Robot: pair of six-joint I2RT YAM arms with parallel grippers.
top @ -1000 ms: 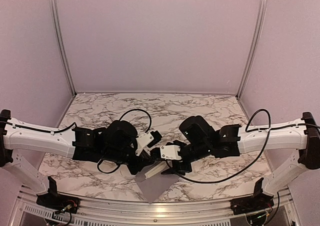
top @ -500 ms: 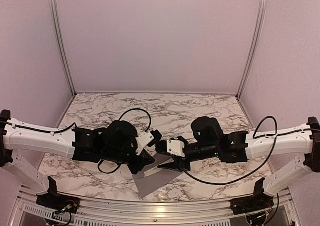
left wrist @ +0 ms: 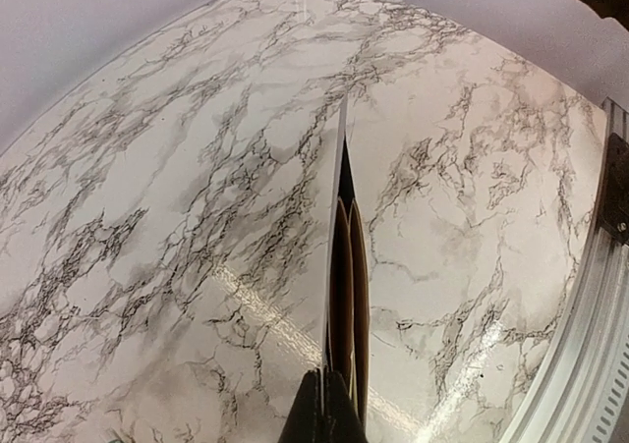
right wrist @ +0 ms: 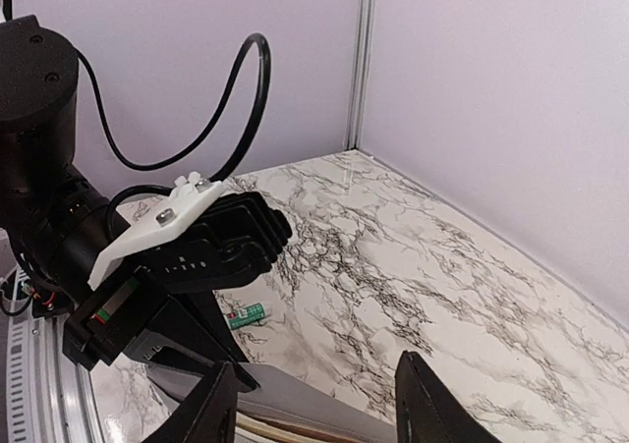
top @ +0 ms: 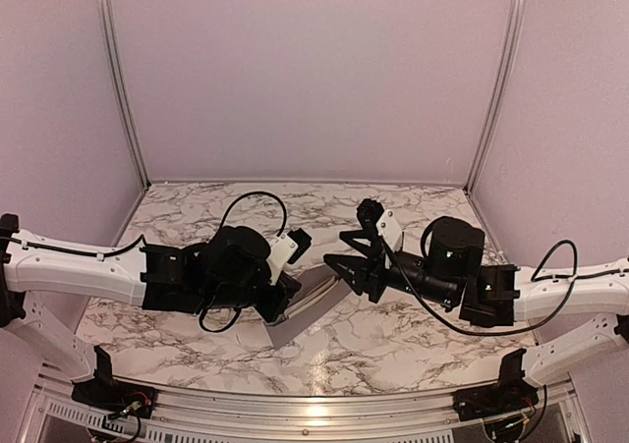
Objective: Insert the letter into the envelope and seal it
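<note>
My left gripper (top: pixel 287 298) is shut on one wall of the grey envelope (top: pixel 298 317) and holds it tilted over the marble table. In the left wrist view the envelope (left wrist: pixel 337 197) is edge-on, running up from the shut fingertips (left wrist: pixel 313 415). The tan folded letter (left wrist: pixel 360 296) sits between the envelope's walls. My right gripper (top: pixel 336 249) is open and empty, raised just right of the envelope. In the right wrist view its fingers (right wrist: pixel 221 409) frame the envelope (right wrist: pixel 314 404), with a cream letter edge (right wrist: pixel 280 429) at the bottom.
A small green-white tube (right wrist: pixel 246 313) lies on the table beyond the envelope, near the left gripper's body (right wrist: pixel 197 247). An aluminium rail (left wrist: pixel 580 345) runs along the table's near edge. Lilac walls close the back and both sides.
My right gripper has drawn back from the envelope, moving right and up, and now stands open. The left gripper keeps hold of the envelope, which has shifted a little farther from the near edge.
</note>
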